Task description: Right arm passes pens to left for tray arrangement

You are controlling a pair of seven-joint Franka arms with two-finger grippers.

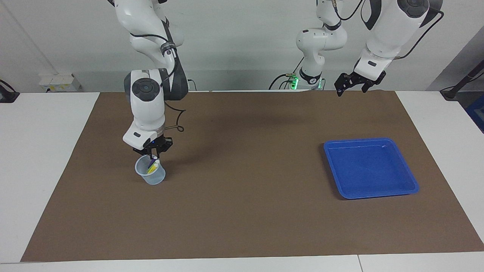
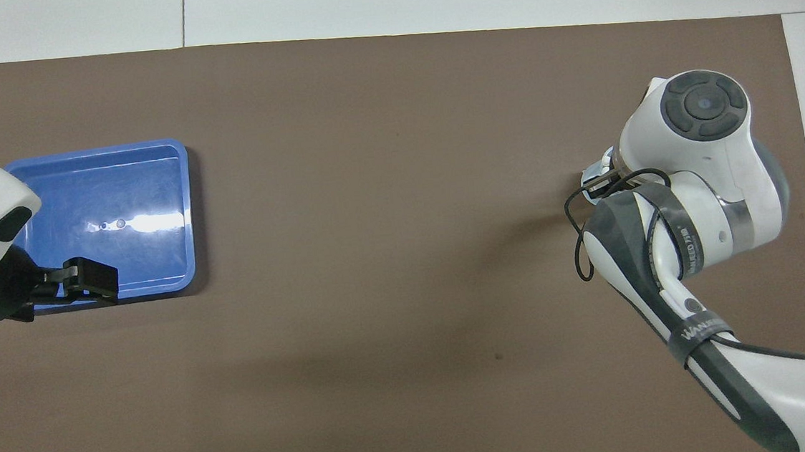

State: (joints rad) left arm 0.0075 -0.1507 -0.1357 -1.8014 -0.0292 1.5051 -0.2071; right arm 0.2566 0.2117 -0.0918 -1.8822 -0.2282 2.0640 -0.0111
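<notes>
Pens (image 1: pixel 152 166) in cup (image 1: pixel 150 175), right hand (image 1: pixel 154 155) pointing down, closing on one, left hand (image 1: pixel 351 86) raised, fingers spread, empty

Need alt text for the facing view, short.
The right end effector is closing at the mouth of a clear cup holding pens. The left end effector hangs open above the mat's edge, and the blue tray sits empty.
</notes>
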